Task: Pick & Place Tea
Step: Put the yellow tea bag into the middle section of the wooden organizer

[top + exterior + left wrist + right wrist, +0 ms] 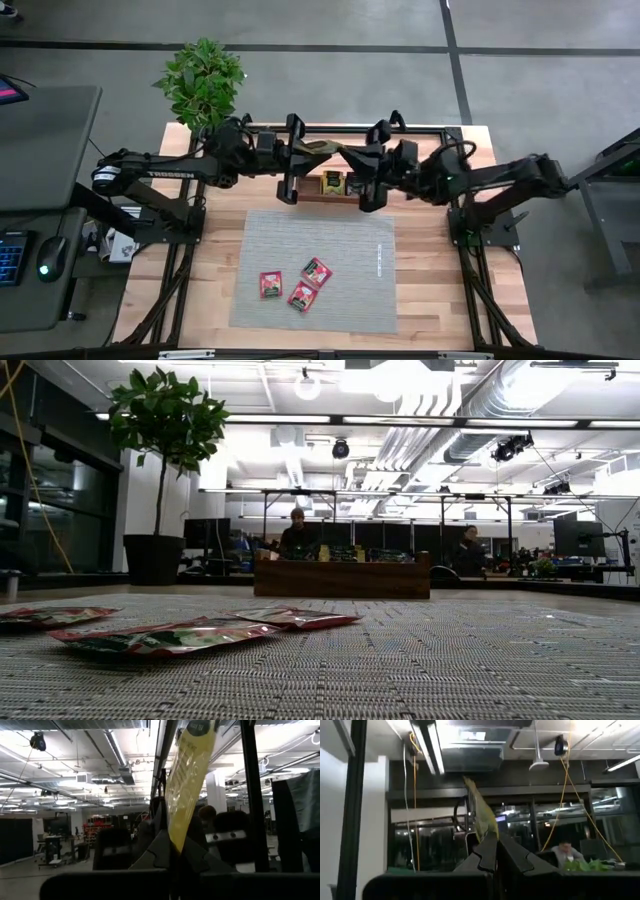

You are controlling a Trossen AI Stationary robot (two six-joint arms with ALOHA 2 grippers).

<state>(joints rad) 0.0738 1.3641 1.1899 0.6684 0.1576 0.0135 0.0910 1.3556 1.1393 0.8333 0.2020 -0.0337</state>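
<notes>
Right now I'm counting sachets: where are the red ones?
High view: three red sachets lie on the grey mat's near left part, far from the wooden tray.

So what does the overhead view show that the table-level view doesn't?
Only the overhead view shows the two arms: the left gripper and right gripper meet above the wooden tray, both shut on the same yellow sachet, and the whole grey mat is laid out.

Only the table-level view shows the room behind, with people at desks.

Both show the tray and three red sachets lying on the mat.
</notes>
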